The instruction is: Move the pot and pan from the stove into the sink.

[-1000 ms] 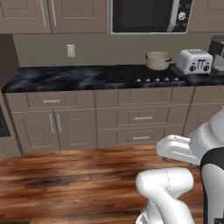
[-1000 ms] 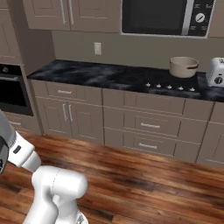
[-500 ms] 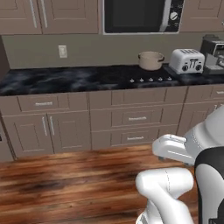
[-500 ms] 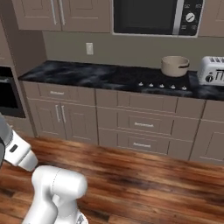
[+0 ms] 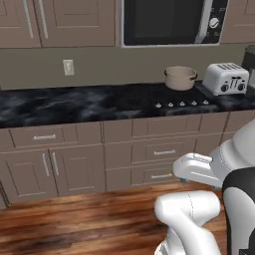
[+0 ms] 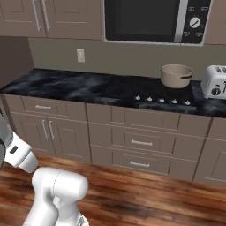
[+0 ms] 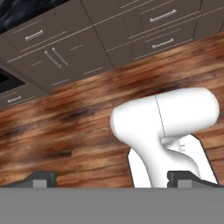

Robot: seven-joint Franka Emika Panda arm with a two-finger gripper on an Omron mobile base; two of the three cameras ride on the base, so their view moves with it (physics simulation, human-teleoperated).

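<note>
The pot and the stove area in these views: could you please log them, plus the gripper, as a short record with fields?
pot: beige pot standing upright at the back of the stove
pan: not made out on the stove
right of pot: white toaster on the counter
above stove: black microwave
gripper: gripper open, holding nothing, facing wooden floor and lower cabinets
arm: folded low, away from the counter
task: pot not yet moved
</note>
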